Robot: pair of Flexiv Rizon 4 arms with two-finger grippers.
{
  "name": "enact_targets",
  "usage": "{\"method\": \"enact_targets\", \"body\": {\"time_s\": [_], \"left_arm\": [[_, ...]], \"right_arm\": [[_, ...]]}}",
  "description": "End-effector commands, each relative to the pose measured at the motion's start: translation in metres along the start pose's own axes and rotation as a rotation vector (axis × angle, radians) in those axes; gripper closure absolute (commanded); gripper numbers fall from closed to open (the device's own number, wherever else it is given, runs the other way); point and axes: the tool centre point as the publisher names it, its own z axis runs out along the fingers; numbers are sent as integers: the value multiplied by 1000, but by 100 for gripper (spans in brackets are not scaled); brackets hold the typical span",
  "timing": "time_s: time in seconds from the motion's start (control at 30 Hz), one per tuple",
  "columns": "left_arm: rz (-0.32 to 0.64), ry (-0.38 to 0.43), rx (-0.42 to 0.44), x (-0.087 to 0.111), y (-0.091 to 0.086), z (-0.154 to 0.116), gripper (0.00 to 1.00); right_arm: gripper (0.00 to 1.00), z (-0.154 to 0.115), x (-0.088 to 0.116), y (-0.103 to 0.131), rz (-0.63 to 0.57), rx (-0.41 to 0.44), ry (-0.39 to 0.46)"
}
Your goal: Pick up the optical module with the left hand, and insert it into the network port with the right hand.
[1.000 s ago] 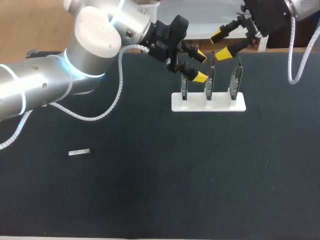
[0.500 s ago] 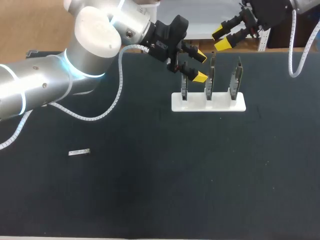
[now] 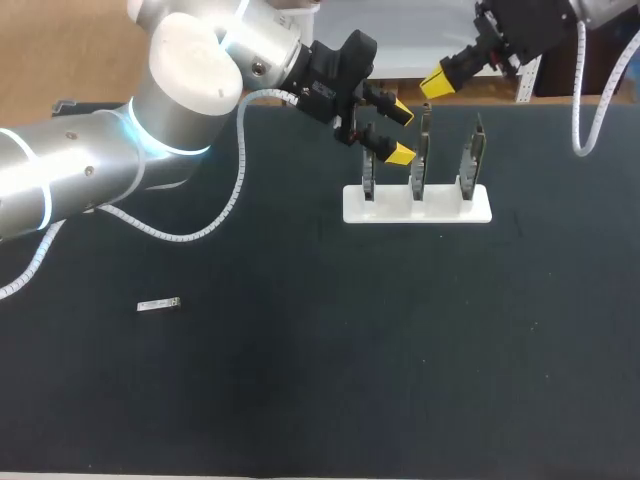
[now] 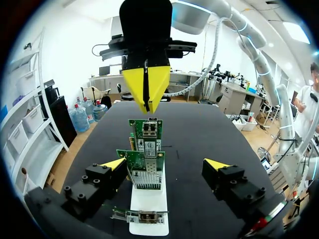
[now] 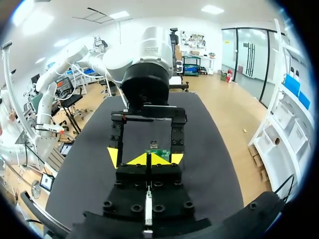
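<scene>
The optical module (image 3: 159, 304), a small silver bar, lies on the black table (image 3: 300, 380) at the left, far from both grippers. My left gripper (image 3: 400, 132) hangs open beside the leftmost of three upright green network cards (image 3: 421, 150) in a white stand (image 3: 417, 204). In the left wrist view the left gripper (image 4: 165, 165) straddles the card row (image 4: 145, 168) without touching it. Above the stand's far side, my right gripper (image 3: 437, 83) is shut with nothing in it. It appears in the left wrist view as the right gripper (image 4: 146, 92), tips pressed together, and in its own view as the right gripper (image 5: 148, 159).
The white stand (image 4: 148, 205) stands at the table's far middle, with my left arm (image 3: 120, 150) stretched across the far left toward it. The left gripper's fingers (image 5: 113, 155) show just beyond my right gripper.
My right gripper has gone from open to shut and has drawn slightly up and back from the stand. The left arm and the module have not moved.
</scene>
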Motion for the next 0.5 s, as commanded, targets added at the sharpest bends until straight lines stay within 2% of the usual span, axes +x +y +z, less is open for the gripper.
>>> {"method": "enact_targets", "body": {"time_s": [0.03, 0.5], "left_arm": [[-1, 2, -5, 0, -2, 0, 0], [-1, 2, -5, 0, -2, 0, 0]], "right_arm": [[100, 3, 2, -4, 8, -13, -4], [100, 8, 9, -6, 33, -19, 3]]}}
